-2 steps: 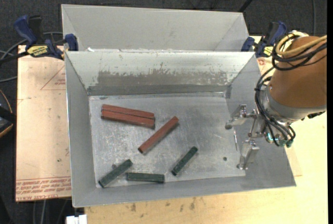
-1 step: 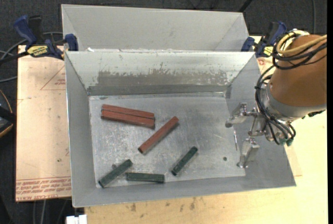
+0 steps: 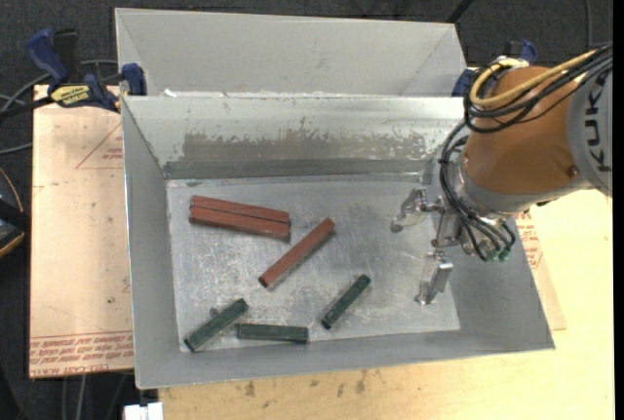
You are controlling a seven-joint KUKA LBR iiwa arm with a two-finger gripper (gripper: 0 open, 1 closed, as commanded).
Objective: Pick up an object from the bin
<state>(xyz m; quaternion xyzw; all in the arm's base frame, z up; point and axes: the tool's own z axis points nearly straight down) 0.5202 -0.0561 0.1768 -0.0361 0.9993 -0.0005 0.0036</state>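
As the arm (image 3: 522, 150) reads "KU", its hand (image 3: 421, 250) hangs spread.

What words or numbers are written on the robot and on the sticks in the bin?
"KU": big dark letters on the pale part of the arm, cut off at the picture's edge.
On the red-brown bars: no writing to be seen.
On the dark green bars: no writing to be seen.

Orange wrist cover (image 3: 512, 150), yellow+blk cables (image 3: 494, 69), silver gripper (image 3: 421, 248), "KU" on arm (image 3: 597, 131).
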